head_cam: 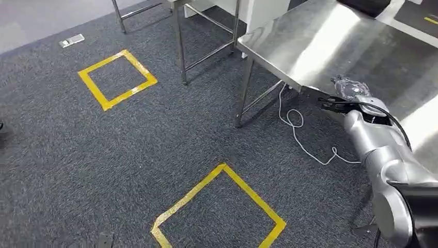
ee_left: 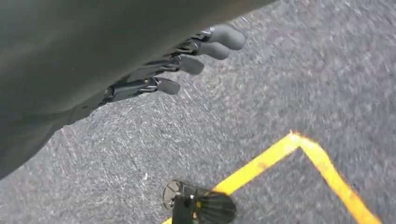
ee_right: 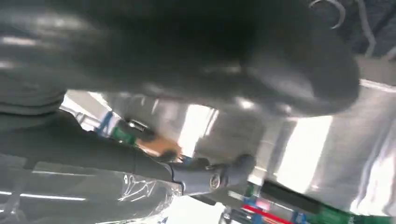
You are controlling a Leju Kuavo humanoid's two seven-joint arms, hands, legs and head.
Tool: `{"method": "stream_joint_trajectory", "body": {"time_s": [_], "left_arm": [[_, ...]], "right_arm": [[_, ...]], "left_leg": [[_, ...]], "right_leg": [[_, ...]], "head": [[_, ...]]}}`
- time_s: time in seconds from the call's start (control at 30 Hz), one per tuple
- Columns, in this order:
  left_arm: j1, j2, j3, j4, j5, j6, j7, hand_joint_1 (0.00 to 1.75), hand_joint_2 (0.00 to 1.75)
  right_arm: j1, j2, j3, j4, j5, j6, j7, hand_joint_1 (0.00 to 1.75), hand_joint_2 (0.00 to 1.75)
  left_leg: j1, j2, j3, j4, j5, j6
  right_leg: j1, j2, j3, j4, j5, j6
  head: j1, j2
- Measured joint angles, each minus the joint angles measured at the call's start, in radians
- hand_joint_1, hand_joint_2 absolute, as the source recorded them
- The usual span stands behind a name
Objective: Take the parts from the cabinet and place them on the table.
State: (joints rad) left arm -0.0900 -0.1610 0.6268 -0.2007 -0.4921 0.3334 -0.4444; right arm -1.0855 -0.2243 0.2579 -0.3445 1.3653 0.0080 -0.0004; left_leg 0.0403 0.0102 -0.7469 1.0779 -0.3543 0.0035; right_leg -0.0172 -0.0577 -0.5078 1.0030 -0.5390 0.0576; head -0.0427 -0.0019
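Holding a bagged part (head_cam: pixel 350 87) (clear wrap) just inside the table's (head_cam: pixel 320 46) near edge, right hand (head_cam: pixel 356 101); released early, it stays on the table. Left hand (ee_left: pixel 187 60) slack, holding nothing.

Speckled dark grey carpet (head_cam: pixel 155 134) with yellow tape squares (head_cam: pixel 116 78), shiny silver steel table (head_cam: pixel 330 46), white cable (head_cam: pixel 299 132), silver arm (head_cam: pixel 382 155), clear-ish bag (head_cam: pixel 350 87) maybe.

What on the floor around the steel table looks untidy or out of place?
A loose white cable trails in loops across the carpet beside the steel table leg, and a small flat object lies alone near a yellow tape square.
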Motion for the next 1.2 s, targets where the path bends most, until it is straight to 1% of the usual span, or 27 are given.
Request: {"method": "stream_joint_trajectory", "body": {"time_s": [0.07,0.13,0.17,0.2,0.23,0.27,0.33,0.37,0.4,0.47,0.5,0.53,0.57,0.6,0.67,0.7,0.73,0.77,0.83,0.87,0.9,0.97,1.0,1.03,1.07,1.13,1.2], "left_arm": [[0.0,0.0,0.001,0.0,0.0,0.001,-0.001,0.0,0.0],[0.0,0.0,0.002,0.0,0.0,0.0,-0.001,0.0,0.0],[0.001,0.0,0.003,0.0,0.0,0.0,-0.001,0.0,0.0],[0.002,0.0,0.003,0.0,0.0,0.0,-0.001,0.0,0.0],[0.002,-0.001,0.004,0.0,0.0,0.0,-0.001,0.0,0.0],[0.001,0.0,0.004,0.0,0.0,0.0,-0.001,0.0,0.0],[0.001,-0.001,0.004,0.0,0.0,0.0,-0.002,0.0,0.0],[0.001,-0.002,0.005,0.0,0.0,0.0,-0.002,0.0,0.0],[0.001,-0.002,0.005,0.0,0.0,0.0,-0.002,0.0,0.0],[0.003,-0.003,0.006,0.0,0.0,0.0,-0.002,0.0,0.0],[0.003,-0.003,0.006,0.0,0.0,0.0,-0.002,0.0,0.0],[0.003,-0.001,0.007,0.0,0.0,0.0,-0.003,0.0,0.0],[0.003,-0.001,0.008,0.0,0.0,0.0,-0.003,0.0,0.0],[0.003,0.0,0.009,0.0,0.0,0.0,-0.003,0.0,0.0],[0.003,0.0,0.012,0.0,0.001,0.0,-0.003,0.0,0.0],[0.003,0.0,0.013,0.0,0.001,0.0,-0.003,0.0,0.0],[0.003,0.001,0.013,0.0,0.001,0.0,-0.003,0.0,0.0],[0.003,0.002,0.014,0.0,0.001,0.0,-0.003,0.0,0.0],[0.002,0.004,0.014,0.0,0.001,0.0,-0.003,0.0,0.0],[0.0,0.005,0.014,0.0,0.001,0.0,-0.003,0.0,0.0],[-0.002,0.004,0.014,0.0,0.001,0.0,-0.003,0.0,0.0],[0.0,0.004,0.014,0.0,0.0,0.0,-0.003,0.0,0.0],[0.0,0.004,0.014,0.0,0.0,0.0,-0.003,0.0,0.0],[0.0,0.002,0.014,0.0,0.0,0.0,-0.003,0.0,0.0],[-0.001,0.002,0.014,0.0,0.0,0.001,-0.003,0.0,0.0],[-0.002,0.003,0.014,0.0,0.0,0.001,-0.003,0.0,0.0],[0.0,0.002,0.014,0.0,0.0,0.001,-0.003,0.0,0.0]], "right_arm": [[0.002,0.0,0.002,0.0,0.001,0.0,-0.001,0.0,0.0],[0.01,-0.001,0.003,0.003,0.002,0.001,-0.001,0.0,0.0],[0.015,-0.001,0.004,0.004,0.002,0.003,-0.001,0.0,0.0],[0.02,0.0,0.005,0.005,0.002,0.004,-0.001,0.0,0.0],[0.021,0.0,0.006,0.006,0.004,0.006,-0.001,0.0,0.0],[0.019,0.001,0.006,0.005,0.006,0.007,-0.001,0.0,0.0],[0.008,0.0,0.006,0.005,0.007,0.008,-0.001,0.0,0.0],[0.002,0.001,0.007,0.005,0.008,0.01,0.0,0.0,0.0],[-0.003,0.002,0.007,0.005,0.008,0.012,0.0,0.0,0.0],[-0.008,0.007,0.008,0.005,0.011,0.013,0.0,0.0,0.0],[-0.008,0.011,0.008,0.005,0.011,0.013,0.0,0.0,0.0],[-0.008,0.016,0.009,0.005,0.011,0.013,0.0,0.0,0.0],[-0.009,0.019,0.01,0.005,0.011,0.013,0.0,0.0,0.0],[-0.011,0.021,0.01,0.005,0.012,0.013,0.0,0.0,0.0],[-0.016,0.025,0.011,0.005,0.014,0.015,0.0,0.0,0.0],[-0.015,0.026,0.011,0.005,0.016,0.016,0.0,0.0,0.0],[-0.015,0.027,0.013,0.005,0.017,0.016,0.0,0.0,0.0],[-0.016,0.029,0.016,0.005,0.018,0.016,0.0,0.0,0.0],[-0.018,0.033,0.016,0.005,0.019,0.016,-0.001,0.0,0.0],[-0.021,0.033,0.016,0.005,0.019,0.016,-0.001,0.0,0.0],[-0.021,0.031,0.017,0.005,0.021,0.016,-0.001,0.0,0.0],[-0.02,0.031,0.018,0.005,0.021,0.016,-0.002,0.0,0.0],[-0.02,0.032,0.018,0.005,0.022,0.016,-0.002,0.0,0.0],[-0.02,0.03,0.019,0.005,0.023,0.016,-0.002,0.0,0.0],[-0.02,0.029,0.02,0.005,0.024,0.016,-0.003,0.0,0.0],[-0.015,0.024,0.021,0.007,0.024,0.016,-0.003,0.0,0.0],[-0.001,0.022,0.022,0.011,0.024,0.016,-0.003,0.0,0.0]], "left_leg": [[-0.001,-0.018,0.0,-0.009,0.006,0.014],[-0.001,-0.034,0.0,-0.015,0.008,0.018],[-0.001,-0.042,0.0,-0.015,0.008,0.018],[-0.002,-0.051,0.0,-0.015,0.008,0.019],[-0.005,-0.058,0.0,-0.015,0.009,0.02],[-0.006,-0.065,0.0,-0.015,0.01,0.02],[-0.005,-0.075,0.001,-0.016,0.014,0.018],[-0.009,-0.081,-0.002,-0.013,0.018,0.013],[-0.009,-0.085,-0.002,-0.016,0.021,0.007],[-0.009,-0.091,0.001,-0.028,0.03,-0.005],[-0.015,-0.097,0.001,-0.031,0.035,-0.013],[-0.014,-0.071,-0.006,-0.017,0.019,-0.013],[-0.018,-0.043,-0.016,0.023,-0.016,-0.013],[-0.017,-0.025,-0.045,0.102,-0.066,-0.015],[-0.016,-0.017,-0.101,0.254,-0.137,-0.02],[-0.015,-0.016,-0.105,0.279,-0.141,-0.022],[-0.014,-0.014,-0.087,0.257,-0.125,-0.023],[-0.012,-0.011,-0.05,0.197,-0.095,-0.024],[-0.011,0.011,0.051,0.025,-0.029,-0.019],[-0.023,0.022,0.067,0.004,-0.051,-0.016],[-0.021,0.015,0.064,0.0,-0.048,-0.007],[-0.028,0.005,0.061,-0.004,-0.046,-0.001],[-0.028,0.0,0.063,-0.016,-0.04,0.009],[-0.021,-0.002,0.069,-0.027,-0.033,0.02],[-0.021,-0.008,0.069,-0.034,-0.028,0.028],[-0.019,-0.017,0.067,-0.038,-0.024,0.034],[-0.019,-0.028,0.065,-0.038,-0.024,0.034]], "right_leg": [[-0.004,0.041,-0.051,0.091,-0.041,-0.015],[-0.004,0.058,-0.155,0.274,-0.097,-0.025],[-0.002,0.06,-0.2,0.336,-0.107,-0.022],[0.002,0.061,-0.219,0.346,-0.095,-0.015],[0.004,0.061,-0.212,0.306,-0.066,-0.008],[0.007,0.061,-0.183,0.225,-0.023,-0.001],[0.009,0.078,-0.103,0.048,0.05,-0.005],[0.013,0.085,-0.086,0.022,0.059,-0.016],[0.026,0.082,-0.092,0.022,0.063,-0.024],[0.033,0.075,-0.092,0.022,0.07,-0.034],[0.02,0.068,-0.089,0.009,0.08,-0.045],[-0.001,0.06,-0.079,0.0,0.089,-0.051],[0.001,0.059,-0.075,-0.006,0.093,-0.069],[0.005,0.055,-0.073,-0.011,0.094,-0.072],[0.009,0.047,-0.072,-0.01,0.096,-0.075],[0.009,0.044,-0.072,-0.009,0.095,-0.075],[0.009,0.042,-0.07,-0.008,0.094,-0.076],[0.009,0.04,-0.068,-0.005,0.09,-0.074],[0.008,0.036,-0.063,0.006,0.077,-0.066],[0.023,0.033,-0.07,0.011,0.072,-0.058],[0.027,0.029,-0.071,0.018,0.07,-0.055],[0.028,0.018,-0.069,0.01,0.072,-0.053],[0.031,0.014,-0.068,0.008,0.072,-0.048],[0.026,0.022,-0.083,0.015,0.06,-0.044],[0.023,0.038,-0.098,0.052,0.04,-0.045],[0.014,0.055,-0.18,0.215,-0.019,-0.047],[0.01,0.058,-0.248,0.339,-0.044,-0.035]], "head": [[0.01,0.0],[0.013,0.0],[0.014,0.0],[0.014,0.0],[0.014,0.0],[0.014,0.0],[0.015,0.0],[0.012,0.0],[0.015,0.0],[0.016,0.0],[0.015,0.0],[0.01,0.0],[0.008,0.0],[0.006,0.0],[0.005,0.0],[0.007,0.0],[0.005,0.0],[0.006,0.0],[0.005,0.0],[0.005,0.0],[0.01,0.0],[0.01,0.0],[0.008,0.0],[0.01,0.0],[0.01,0.0],[0.011,0.0],[0.01,0.0]]}}
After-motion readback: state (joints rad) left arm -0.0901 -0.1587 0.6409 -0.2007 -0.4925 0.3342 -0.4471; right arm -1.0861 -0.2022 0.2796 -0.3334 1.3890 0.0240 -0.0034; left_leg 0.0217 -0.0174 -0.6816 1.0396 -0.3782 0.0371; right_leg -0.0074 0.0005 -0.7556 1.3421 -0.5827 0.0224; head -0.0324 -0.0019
